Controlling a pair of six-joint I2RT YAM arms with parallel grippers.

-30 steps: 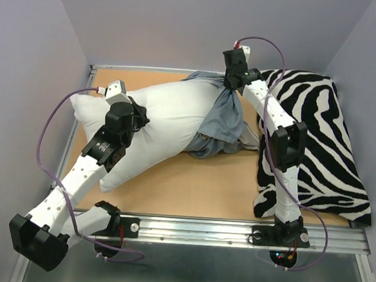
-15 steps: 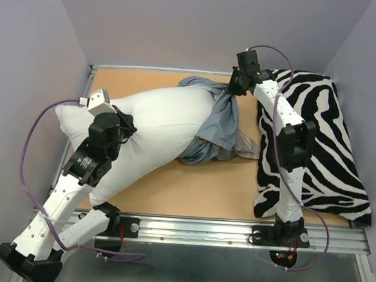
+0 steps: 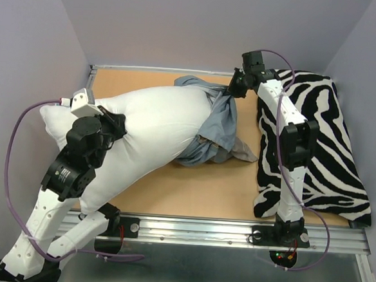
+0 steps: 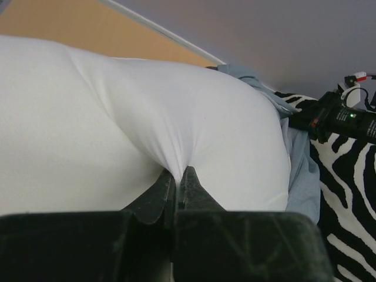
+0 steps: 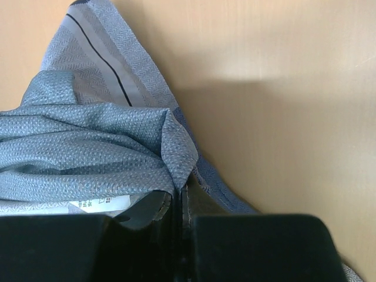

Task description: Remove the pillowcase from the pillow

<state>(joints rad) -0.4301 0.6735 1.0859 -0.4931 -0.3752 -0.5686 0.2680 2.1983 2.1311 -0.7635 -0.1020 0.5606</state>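
Note:
The white pillow lies slantwise across the wooden table, its left end over the table's left edge. My left gripper is shut on a pinch of the pillow, the cloth drawn into a fold between the jaws of the left gripper. The blue-grey pillowcase is bunched around the pillow's right end. My right gripper holds its far edge, stretched taut. In the right wrist view the right gripper is shut on a fold of the pillowcase.
A zebra-striped cushion fills the right side of the table, beside the right arm. Grey walls enclose the back and sides. A metal rail runs along the near edge with both arm bases on it.
The left gripper has pulled the pillow left and toward the near side. The right gripper has moved slightly toward the near side with the pillowcase edge.

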